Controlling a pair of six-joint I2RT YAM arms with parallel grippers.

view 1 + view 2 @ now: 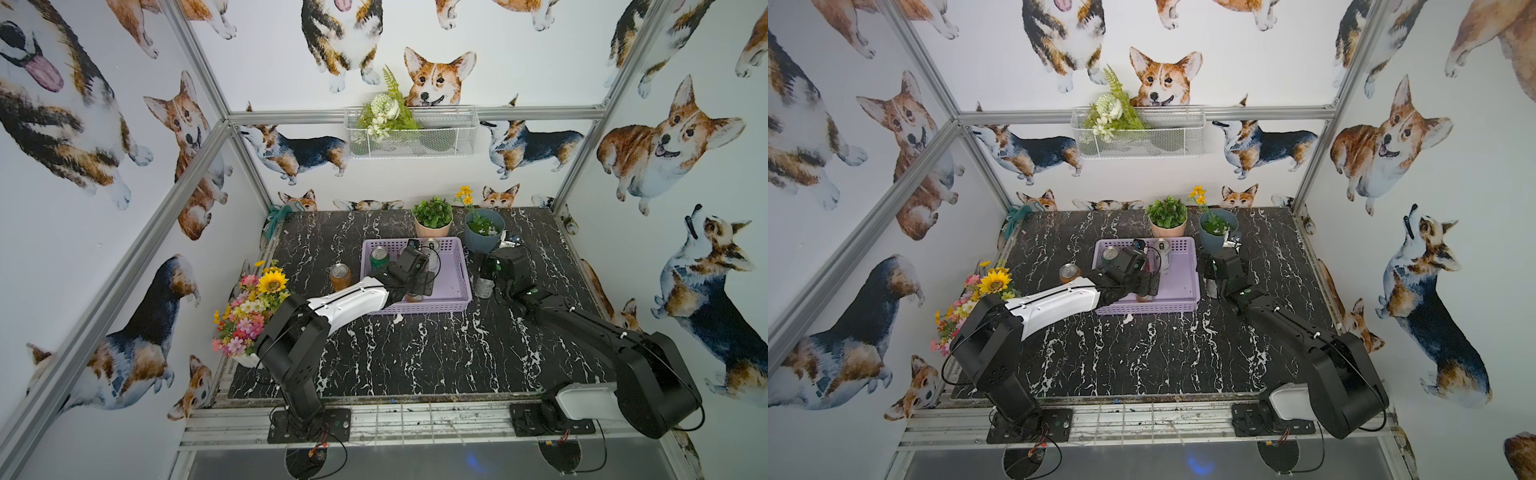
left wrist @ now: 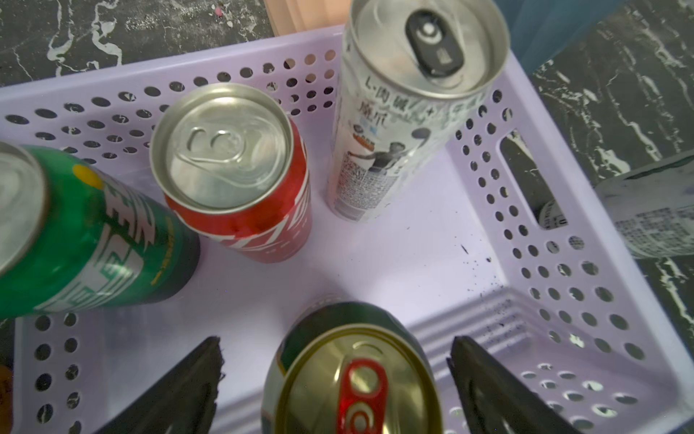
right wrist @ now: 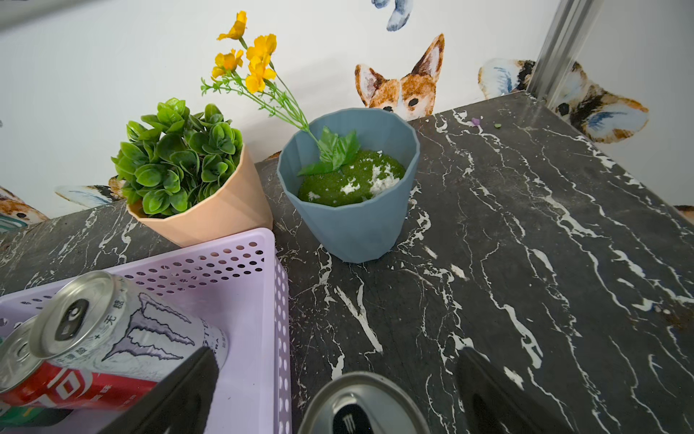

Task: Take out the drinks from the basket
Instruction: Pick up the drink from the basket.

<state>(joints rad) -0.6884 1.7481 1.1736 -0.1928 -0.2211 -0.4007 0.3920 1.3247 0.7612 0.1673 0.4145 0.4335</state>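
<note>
status: two of six drinks are out of the basket (image 1: pixel 451 282), four are inside.

inside the basket: green can (image 2: pixel 94 233), red can (image 2: pixel 233 180) and a slim silver can (image 2: pixel 394 131) along the far wall, with the green-and-gold can (image 2: pixel 353 379) alone near the front wall. all are upright.

outside the basket: the orange can (image 1: pixel 340 276) stands on the bench (image 1: pixel 415 353) near the wall on the left arm's side. a second slim silver can (image 3: pixel 362 406) stands just beside the opposite wall.

left hand (image 2: pixel 336 349): over the basket, jaws spread wide either side of the green-and-gold can, with a gap showing on both sides. nothing is gripped.

right hand (image 3: pixel 336 355): outside the basket, above the second silver can, jaws apart and clear of it. it holds nothing.

handling, as judged: the cans are thin-walled metal, smooth and round, so likely to slip under a light grip and to dent under a hard squeeze. whether they are full cannot be told, so weight is unknown. best hold is square across the body below the top rim. the slim cans look prone to tipping.
</note>
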